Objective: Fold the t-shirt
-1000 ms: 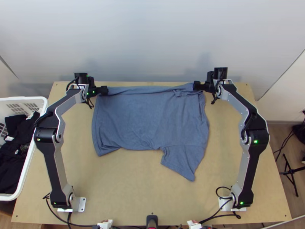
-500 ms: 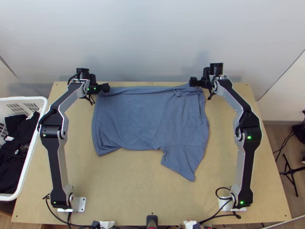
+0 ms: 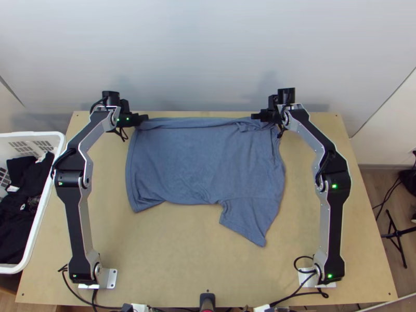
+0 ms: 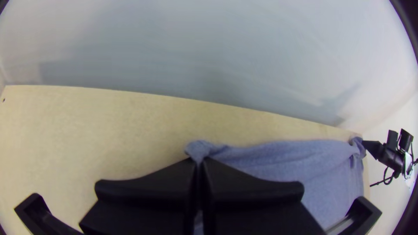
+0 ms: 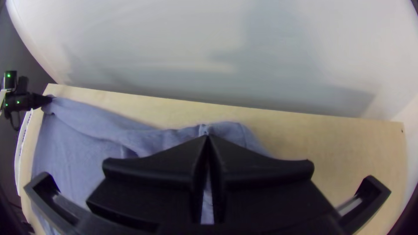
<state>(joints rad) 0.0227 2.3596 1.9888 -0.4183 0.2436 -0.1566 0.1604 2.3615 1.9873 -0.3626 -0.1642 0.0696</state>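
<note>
The blue-grey t-shirt (image 3: 203, 161) lies spread on the table, its far edge folded over in a narrow strip and one sleeve pointing to the near side. At its far left corner is my left gripper (image 3: 144, 118); in the left wrist view this gripper (image 4: 199, 162) is shut on the shirt's bunched edge (image 4: 204, 147). My right gripper (image 3: 255, 116) is at the far edge toward the right; in the right wrist view the gripper (image 5: 208, 137) is shut with a pinch of the shirt's edge (image 5: 230, 129) at its tips.
A white basket (image 3: 49, 195) with dark clothes stands left of the table (image 3: 171, 255). A pale wall (image 3: 208, 52) rises behind the far edge. Bare wood shows on the near side of the shirt.
My right gripper has moved a little to the left along the far edge. The left arm shifted slightly away from the near side early on. The shirt lies nearly the same.
</note>
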